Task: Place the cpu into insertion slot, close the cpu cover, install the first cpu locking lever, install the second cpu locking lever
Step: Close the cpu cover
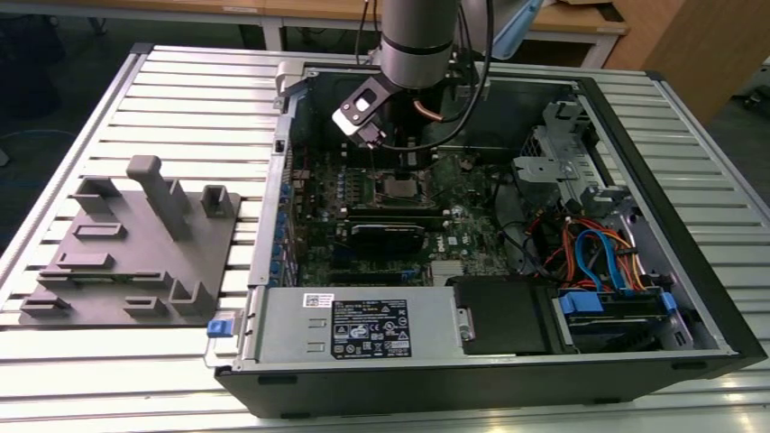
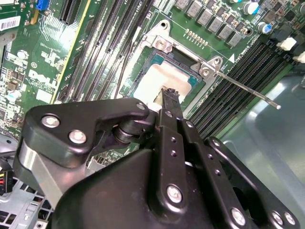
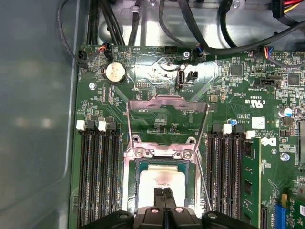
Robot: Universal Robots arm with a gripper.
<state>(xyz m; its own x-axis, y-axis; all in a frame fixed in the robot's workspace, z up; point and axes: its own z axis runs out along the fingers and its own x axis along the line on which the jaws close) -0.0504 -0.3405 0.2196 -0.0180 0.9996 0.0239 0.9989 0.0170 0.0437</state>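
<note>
The cpu (image 3: 162,180), a square chip with a pale silver top, lies flat in the insertion slot (image 3: 129,183) on the green board; it also shows in the second wrist view (image 2: 151,83) and the exterior view (image 1: 398,188). The cpu cover (image 3: 167,102), a grey metal frame, stands swung open past its hinge, away from the chip. Two thin locking levers (image 3: 204,183) (image 2: 248,91) stick up free beside the socket. My gripper (image 3: 164,196) (image 2: 170,95) (image 1: 406,167) hovers just over the chip's edge, fingers pressed together with nothing seen between them.
Black memory slots (image 3: 95,181) flank the socket on both sides, one holding a green module (image 3: 249,181). Black cables (image 3: 200,33) run past the board's far edge. In the exterior view the case wall (image 1: 270,207), drive cage (image 1: 565,162) and power supply (image 1: 361,329) hem in the board; a grey fixture (image 1: 132,244) lies outside.
</note>
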